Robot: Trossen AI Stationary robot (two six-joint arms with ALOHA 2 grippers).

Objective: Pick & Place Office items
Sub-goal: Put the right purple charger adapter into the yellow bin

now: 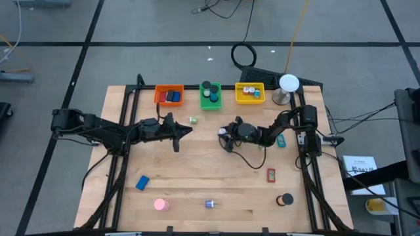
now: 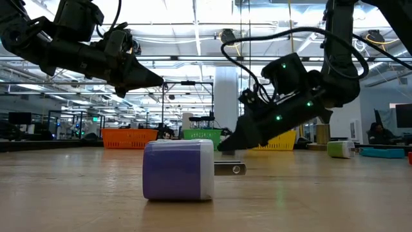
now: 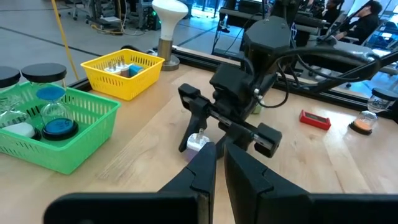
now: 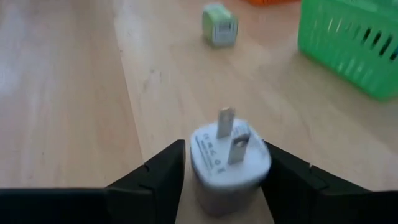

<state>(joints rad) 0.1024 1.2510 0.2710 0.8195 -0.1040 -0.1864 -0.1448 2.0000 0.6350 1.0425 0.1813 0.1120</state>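
Here, a wooden worktop [image 1: 197,177] is seen from above with two dark robot arms reaching toward its middle. The right gripper [image 4: 225,168] is low over the worktop near the centre, and its jaws stand spread on either side of a small white plug adapter [image 4: 229,163]. The adapter sits directly between the jaws, its two metal prongs pointing up from the worktop, so its long axis runs across the gripper's reach. Whether the pads touch its sides cannot be told; it looks framed rather than firmly pinched. The right arm is clearly the nearer one to this piece.

The left gripper [image 1: 186,133] hovers just left of centre above the worktop, its jaws pressed together on nothing, aimed toward the right gripper.

Along the far edge stand three bins: an orange bin [image 1: 168,96], a green bin [image 1: 210,96] and a yellow bin [image 1: 250,94], each already holding a few pieces. Beside the yellow one stands a white-domed stand [image 1: 287,88].

Loose items on the worktop, counted from above: one green-and-white cube [image 1: 193,120] near the orange bin, one teal piece [image 1: 281,141] by the right arm, one red block [image 1: 271,174], one dark round piece [image 1: 286,200], one purple-and-white cube [image 1: 210,204], one pink round piece [image 1: 161,204] and one blue block [image 1: 142,182]. That makes seven, plus the adapter and a second green-and-white cube hidden under the right arm.
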